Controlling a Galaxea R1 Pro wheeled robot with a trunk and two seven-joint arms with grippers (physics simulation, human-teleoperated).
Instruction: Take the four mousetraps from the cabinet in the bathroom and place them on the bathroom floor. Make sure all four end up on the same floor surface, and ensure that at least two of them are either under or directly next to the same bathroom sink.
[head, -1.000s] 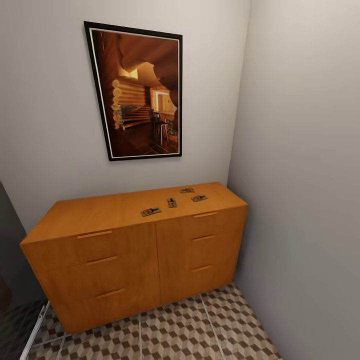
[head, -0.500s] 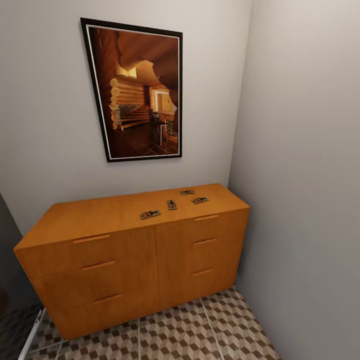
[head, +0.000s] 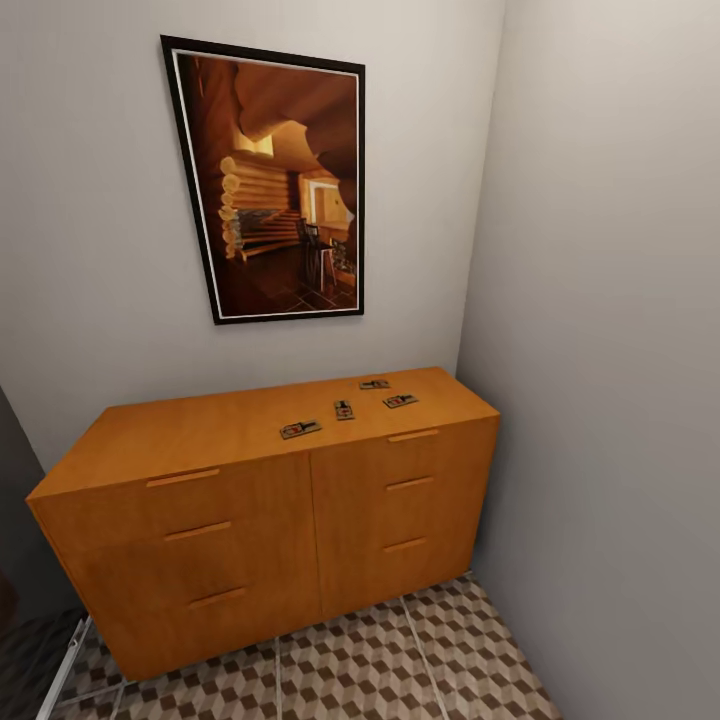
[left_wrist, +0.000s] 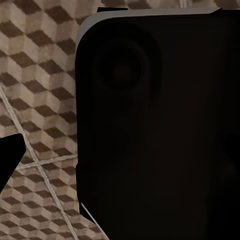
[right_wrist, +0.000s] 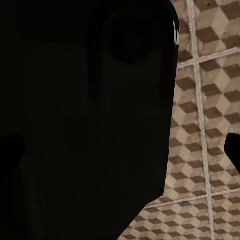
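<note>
Grey walls close off a narrow corner of the bathroom, and against the back wall stands the cabinet (head: 270, 520), a low orange-brown chest with bar-handled drawer fronts. All four mousetraps lie on its top, toward the corner end: one nearest the front edge (head: 300, 429), one just behind it (head: 343, 409), one beside the front edge further along (head: 399, 401), and one furthest back (head: 374, 384). They sit apart from one another, none touching.

Each trap looks like a thin, flat wooden base with a dark and red piece on top, so I judge them light and stiff, with little height to catch. Pinching across the two long edges of the base, fingers coming down from above, seems the safest hold; the top piece is probably the more delicate part and best left alone.

Neither gripper is near the traps. Both wrist views look down past a large dark part of the robot at the bathroom floor (left_wrist: 35, 115), patterned with cube tiles and pale grout, so the traps are well above and ahead of both grippers. Whether the fingers are spread or closed cannot be told from these views.

Above the cabinet hangs a framed picture (head: 280, 180) of a log interior.
</note>
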